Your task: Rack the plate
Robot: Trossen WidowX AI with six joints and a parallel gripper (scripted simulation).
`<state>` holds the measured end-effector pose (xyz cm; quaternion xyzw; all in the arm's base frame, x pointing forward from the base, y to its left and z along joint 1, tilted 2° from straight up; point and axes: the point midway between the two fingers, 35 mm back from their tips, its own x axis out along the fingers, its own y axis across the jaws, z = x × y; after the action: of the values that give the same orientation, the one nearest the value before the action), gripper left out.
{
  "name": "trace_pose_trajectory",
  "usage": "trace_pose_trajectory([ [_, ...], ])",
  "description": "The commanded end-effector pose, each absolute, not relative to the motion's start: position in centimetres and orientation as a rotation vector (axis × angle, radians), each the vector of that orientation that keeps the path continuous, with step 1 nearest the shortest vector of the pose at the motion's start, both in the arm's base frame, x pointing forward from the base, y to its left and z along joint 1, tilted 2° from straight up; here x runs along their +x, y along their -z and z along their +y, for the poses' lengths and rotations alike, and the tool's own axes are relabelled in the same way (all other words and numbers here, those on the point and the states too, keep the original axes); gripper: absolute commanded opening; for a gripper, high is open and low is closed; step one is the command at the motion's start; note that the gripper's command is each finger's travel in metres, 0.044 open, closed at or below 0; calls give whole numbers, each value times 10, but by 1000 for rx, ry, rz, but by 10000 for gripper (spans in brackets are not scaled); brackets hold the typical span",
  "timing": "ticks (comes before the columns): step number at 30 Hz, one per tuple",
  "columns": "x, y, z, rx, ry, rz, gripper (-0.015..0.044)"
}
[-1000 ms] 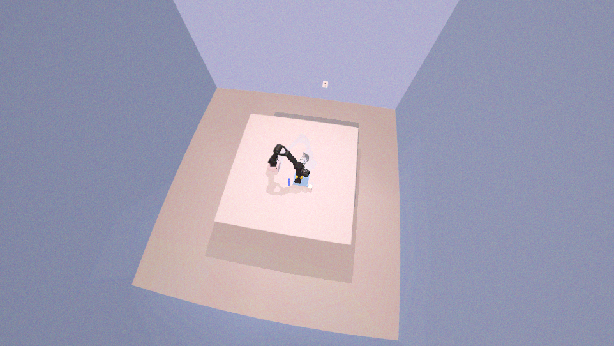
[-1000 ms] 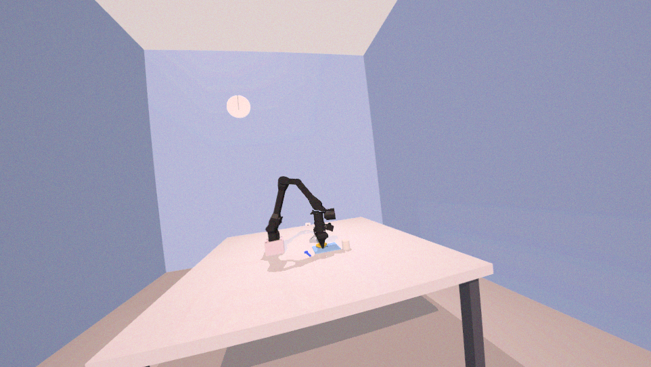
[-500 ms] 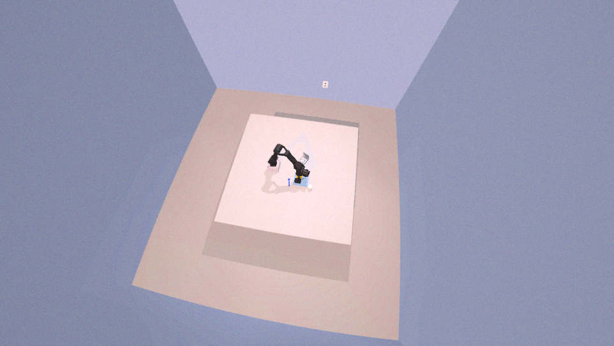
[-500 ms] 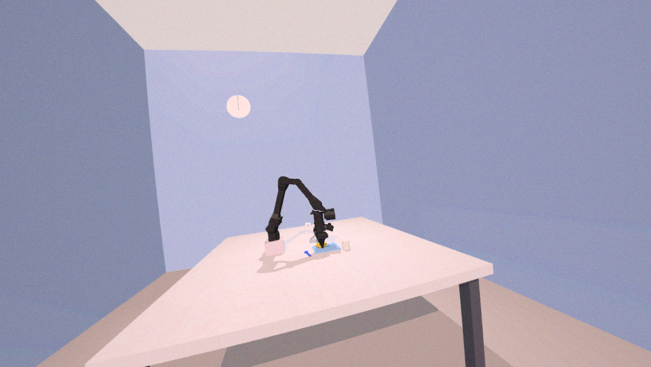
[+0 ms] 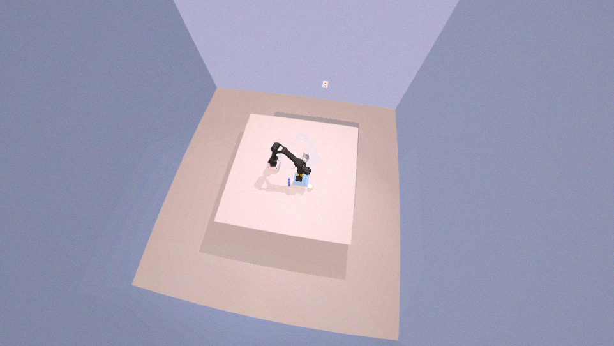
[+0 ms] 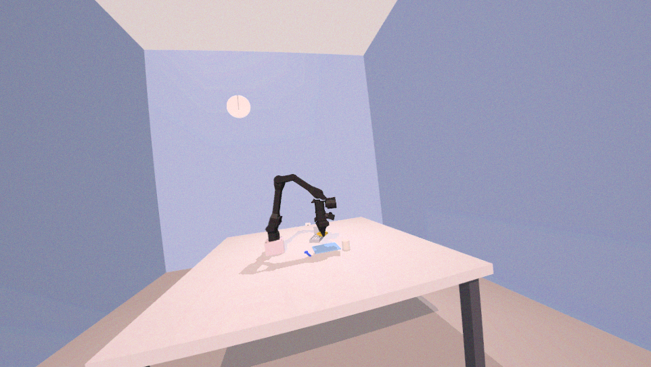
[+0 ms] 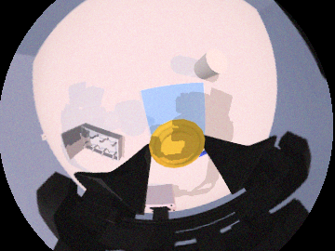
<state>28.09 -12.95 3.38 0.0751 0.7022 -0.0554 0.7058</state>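
Seen from the wrist camera and reading from the left of the frame, the grey dish rack (image 7: pixel 93 142) stands at centre left on the pale pink bench (image 7: pixel 112 39), its rails showing as short uprights, with nothing in it. At the middle of the frame, the yellow plate (image 7: pixel 177 143) sits between the two dark fingers of the gripper (image 7: pixel 178 151), which has closed onto the plate's edges and holds it while standing fairly wide, since the plate itself is wide. The plate appears lifted above the light blue mat (image 7: pixel 167 103) that lies just behind it toward the upper centre of the frame; a sliver of a blue utensil shows at the plate's right edge, too small to identify. To the upper right, a small white cup (image 7: pixel 210 65) stands apart from the mat. In the exterior view, the black arm (image 6: pixel 291 182) arches from its base at centre left down to the plate near the middle of the bench. The step in hand looks like the lift after the grasp. The next move likely calls for carrying the plate toward the rack at the left, turning it on edge, and lining it up with a gap between two rails before lowering. Whether the grip is firm enough for that tilt cannot be judged here.
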Motion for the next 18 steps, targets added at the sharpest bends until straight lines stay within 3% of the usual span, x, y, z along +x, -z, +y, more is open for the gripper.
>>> trace_pose_trajectory([
  [1,283,-58,-131,161,124,1556,0],
  [18,283,-133,-133,161,124,1556,0],
])
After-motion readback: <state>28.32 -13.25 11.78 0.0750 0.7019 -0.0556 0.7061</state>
